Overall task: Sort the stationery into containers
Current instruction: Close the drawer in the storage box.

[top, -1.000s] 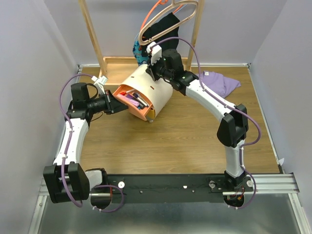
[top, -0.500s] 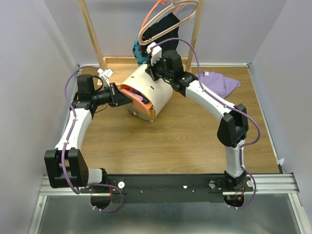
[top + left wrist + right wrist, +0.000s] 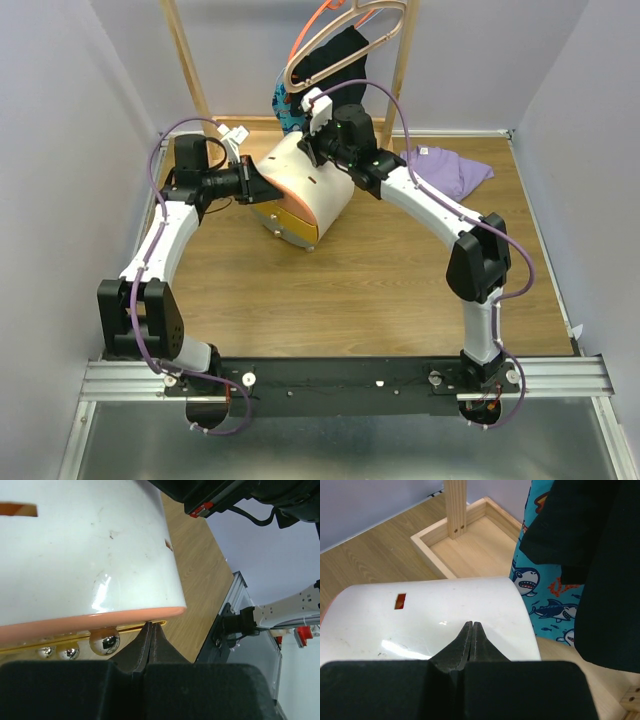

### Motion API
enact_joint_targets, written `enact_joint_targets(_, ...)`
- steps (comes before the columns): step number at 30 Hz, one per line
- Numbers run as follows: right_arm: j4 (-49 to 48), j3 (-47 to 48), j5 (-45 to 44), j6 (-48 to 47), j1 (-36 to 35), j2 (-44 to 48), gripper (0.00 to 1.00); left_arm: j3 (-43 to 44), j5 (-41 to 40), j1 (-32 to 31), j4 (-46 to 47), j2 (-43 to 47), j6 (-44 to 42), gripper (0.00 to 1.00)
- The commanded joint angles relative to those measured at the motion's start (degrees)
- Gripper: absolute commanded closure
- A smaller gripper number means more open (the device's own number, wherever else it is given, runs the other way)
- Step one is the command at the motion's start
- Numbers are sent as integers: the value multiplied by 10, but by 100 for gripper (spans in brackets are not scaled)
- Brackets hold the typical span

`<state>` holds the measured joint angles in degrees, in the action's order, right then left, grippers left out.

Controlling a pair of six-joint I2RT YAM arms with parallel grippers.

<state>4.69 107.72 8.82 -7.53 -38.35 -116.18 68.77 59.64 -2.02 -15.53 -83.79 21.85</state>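
Note:
The cream drum-like chest (image 3: pixel 315 190) stands at the back middle of the table, its orange drawer (image 3: pixel 283 208) pushed in above the yellow drawer (image 3: pixel 297 228). My left gripper (image 3: pixel 262 187) is shut and empty, its tips against the orange drawer front. In the left wrist view the tips (image 3: pixel 151 625) touch the orange edge (image 3: pixel 100 621) beside chrome knobs (image 3: pixel 103 641). My right gripper (image 3: pixel 318 150) is shut and empty, its tips (image 3: pixel 471 624) resting on the chest's cream shell (image 3: pixel 430 610). No pens, erasers or tape roll are in view.
A purple cloth (image 3: pixel 450 168) lies at the back right. A wooden rack base (image 3: pixel 235 135) with upright posts stands behind the chest, with hangers (image 3: pixel 340 30) and dark and shark-print clothes (image 3: pixel 545 595) hanging close to my right wrist.
The orange drawer was open with pens showing inside. My left gripper moved right and pushed it in until it shut. The right gripper stayed on the chest's top.

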Motion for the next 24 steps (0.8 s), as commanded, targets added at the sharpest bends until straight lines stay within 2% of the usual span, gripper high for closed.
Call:
enact_joint_targets(1,75,-29,1,0,-1,-3,99,37,5,-4,-33,1,-38,100)
enact_joint_targets(4,77,-30,-18,2,-1,18,99,95,24,1,-141,9,-118,100)
enact_joint_targets(5,76,-34,-27,2,-1,30,99,118,41,4,-226,14,-145,100)
enact_joint_targets(6,74,-40,-37,0,-1,41,99,161,50,10,-265,15,-199,100)
enact_joint_targets(8,71,-66,-66,1,-1,80,99,188,50,37,-324,27,-216,100)
enact_joint_targets(12,64,-128,-107,14,0,147,99,166,11,84,-258,35,-190,100)
enact_joint_targets(17,76,-210,-129,24,2,193,99,155,-50,107,-150,-28,-152,100)
enact_joint_targets(20,84,-234,-131,28,13,202,99,184,-91,107,-138,-88,-166,100)
enact_joint_targets(24,91,-251,-130,41,44,202,99,278,-123,112,-168,-167,-212,100)
